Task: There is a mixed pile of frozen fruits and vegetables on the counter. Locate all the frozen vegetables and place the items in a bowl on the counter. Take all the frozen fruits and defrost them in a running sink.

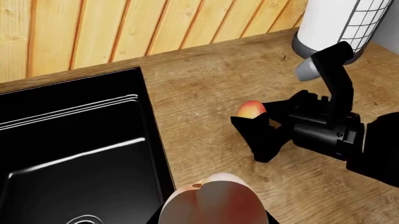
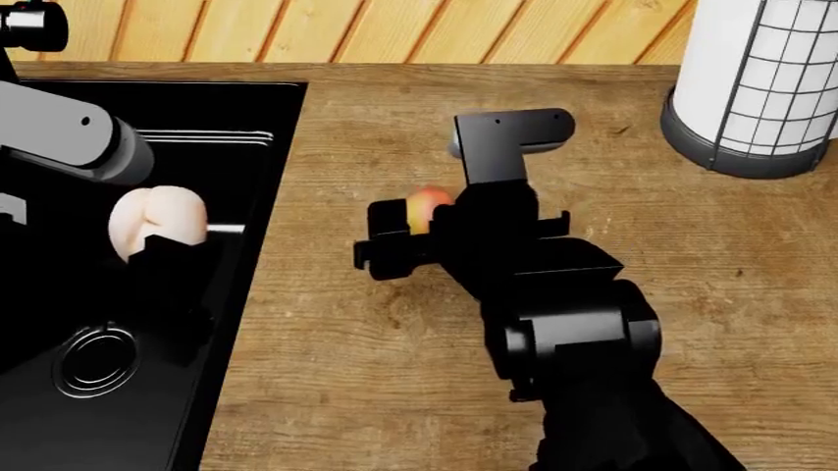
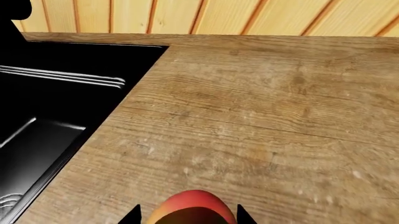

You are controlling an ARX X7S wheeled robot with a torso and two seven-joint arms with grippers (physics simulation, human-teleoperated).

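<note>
Head view: left hand clamped on lobed fruit over black sink; right hand clamped on mango, long axis toward 11 o'clock; wood-grain counter; plank wall.

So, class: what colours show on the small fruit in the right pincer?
The mango is red shading to yellow-orange, clearest in the right wrist view.

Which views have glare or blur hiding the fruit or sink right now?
Head view: sharp; white streaks glint on the sink, and the pale fruit in the left hand is clear. Left wrist view: that fruit looms close and soft. Right wrist view: the mango is cropped at the frame edge.
</note>
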